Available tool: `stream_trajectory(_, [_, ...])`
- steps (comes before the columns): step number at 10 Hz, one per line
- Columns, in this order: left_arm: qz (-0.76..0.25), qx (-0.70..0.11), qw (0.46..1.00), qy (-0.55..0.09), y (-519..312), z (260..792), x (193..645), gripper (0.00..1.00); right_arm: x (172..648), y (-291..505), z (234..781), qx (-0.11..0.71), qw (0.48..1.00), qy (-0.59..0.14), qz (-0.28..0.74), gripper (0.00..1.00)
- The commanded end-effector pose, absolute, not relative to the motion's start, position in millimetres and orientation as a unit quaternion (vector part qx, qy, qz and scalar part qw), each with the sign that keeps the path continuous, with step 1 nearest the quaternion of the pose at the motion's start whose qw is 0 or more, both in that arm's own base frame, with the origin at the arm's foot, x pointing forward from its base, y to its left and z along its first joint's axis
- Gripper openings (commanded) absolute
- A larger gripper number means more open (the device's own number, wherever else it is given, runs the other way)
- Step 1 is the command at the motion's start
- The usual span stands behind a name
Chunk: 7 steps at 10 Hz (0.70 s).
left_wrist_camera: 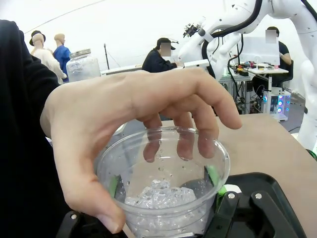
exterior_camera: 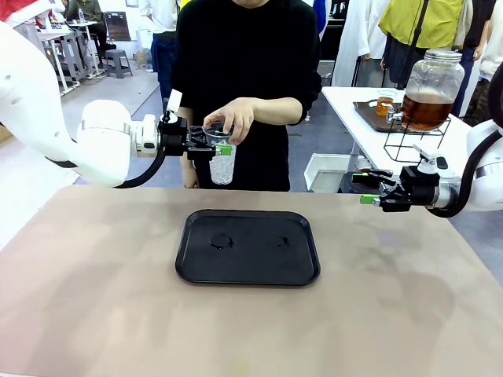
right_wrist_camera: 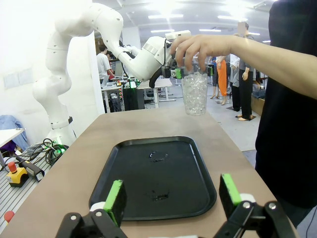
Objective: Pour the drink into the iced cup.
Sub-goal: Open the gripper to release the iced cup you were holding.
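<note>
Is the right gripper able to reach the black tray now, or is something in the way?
Probably yes. The right gripper hangs open beside the tray, with bare table between them. The left gripper, the cup and the person's hand are above its far side.

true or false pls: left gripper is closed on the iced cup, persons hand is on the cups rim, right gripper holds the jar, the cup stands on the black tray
1. The left gripper is closed on the iced cup: true.
2. The person's hand is on the cup's rim: true.
3. The right gripper holds the jar: false, it is open and empty; the jar stands on another table.
4. The cup stands on the black tray: false, it is held up beyond the tray.
</note>
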<state>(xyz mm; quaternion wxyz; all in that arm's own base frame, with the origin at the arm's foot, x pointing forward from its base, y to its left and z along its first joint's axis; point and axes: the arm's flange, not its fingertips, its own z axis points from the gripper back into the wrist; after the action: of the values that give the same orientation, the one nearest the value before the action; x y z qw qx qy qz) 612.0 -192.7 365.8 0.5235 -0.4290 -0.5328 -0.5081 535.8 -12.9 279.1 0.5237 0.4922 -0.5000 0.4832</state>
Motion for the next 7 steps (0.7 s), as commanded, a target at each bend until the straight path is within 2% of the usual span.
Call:
stream_trajectory(1, [-0.509, -0.428, 0.521, -0.534, -193.9, 369.1, 611.8, 0.83, 537.9, -13.3, 282.1, 0.491, 0.523, -0.500, 0.484, 1.00])
stream_trajectory(7, [-0.509, -0.428, 0.521, -0.534, -193.9, 369.1, 611.8, 0.83, 537.9, -13.3, 282.1, 0.491, 0.523, -0.500, 0.484, 1.00])
